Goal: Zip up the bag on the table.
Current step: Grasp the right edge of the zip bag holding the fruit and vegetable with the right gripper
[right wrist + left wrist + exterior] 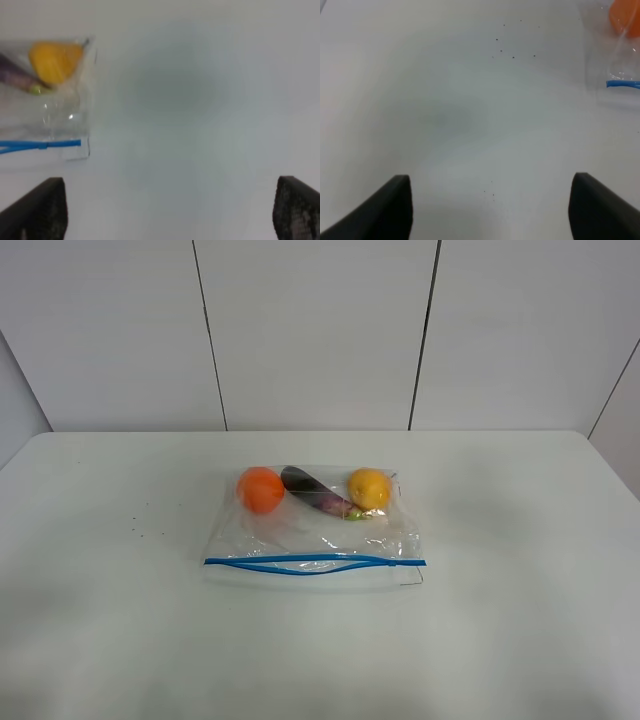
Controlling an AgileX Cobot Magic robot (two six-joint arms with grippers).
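At left, left gripper (pixel 490 202) spread wide, empty, above bare table (pixel 100 620). Mid-table, bag (pixel 315 530) lying flat, blue zip strip (pixel 315 562) along near edge, gaping mid-length; orange, purple, yellow produce inside at far side. At right, right gripper (pixel 171 202) equally wide, empty.

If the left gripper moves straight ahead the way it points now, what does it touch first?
Probably bare table; the left gripper is open, and the bag lies off to one side.
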